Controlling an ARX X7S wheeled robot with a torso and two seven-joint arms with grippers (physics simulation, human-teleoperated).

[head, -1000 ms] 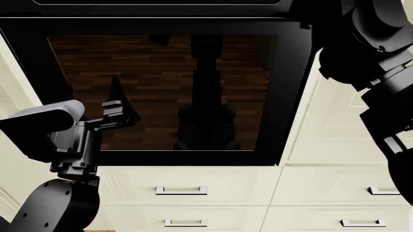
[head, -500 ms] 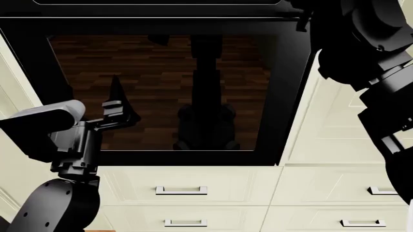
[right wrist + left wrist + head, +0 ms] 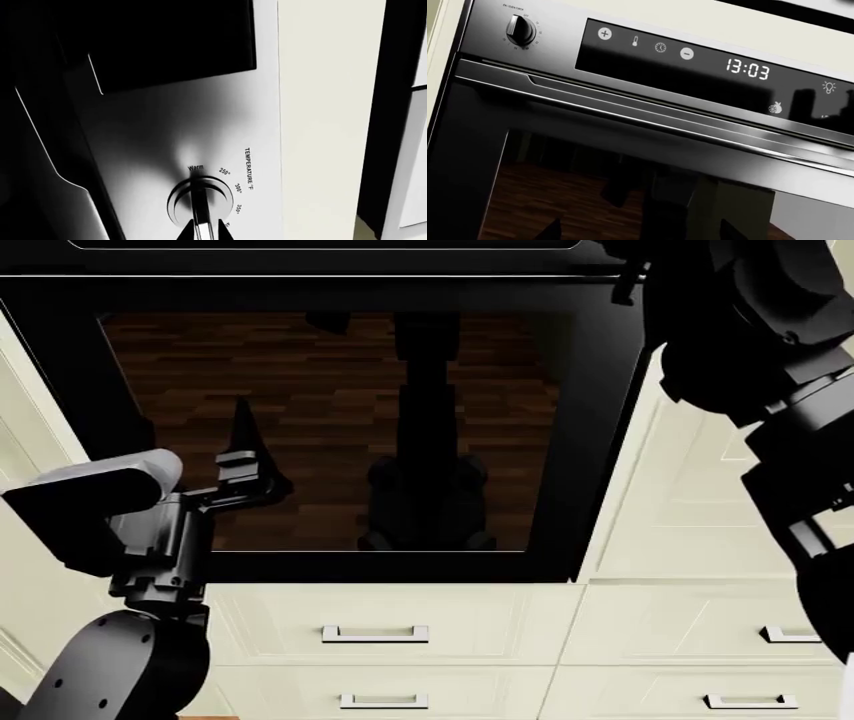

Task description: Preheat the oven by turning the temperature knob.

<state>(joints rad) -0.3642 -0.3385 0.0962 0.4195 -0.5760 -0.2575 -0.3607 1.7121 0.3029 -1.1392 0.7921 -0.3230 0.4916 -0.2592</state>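
The left arm (image 3: 114, 570) rises from a rounded joint at the lower left of the head view, bends at a grey-topped wrist block, and ends in the left gripper (image 3: 244, 465), whose fingers point upward with a dark tip above; whether they are parted or closed cannot be told. The right arm (image 3: 774, 390) reaches up along the right side in bulky black segments and leaves the head view at the top. In the right wrist view the right gripper's fingertips (image 3: 200, 231) sit narrowly together at the frame's edge.
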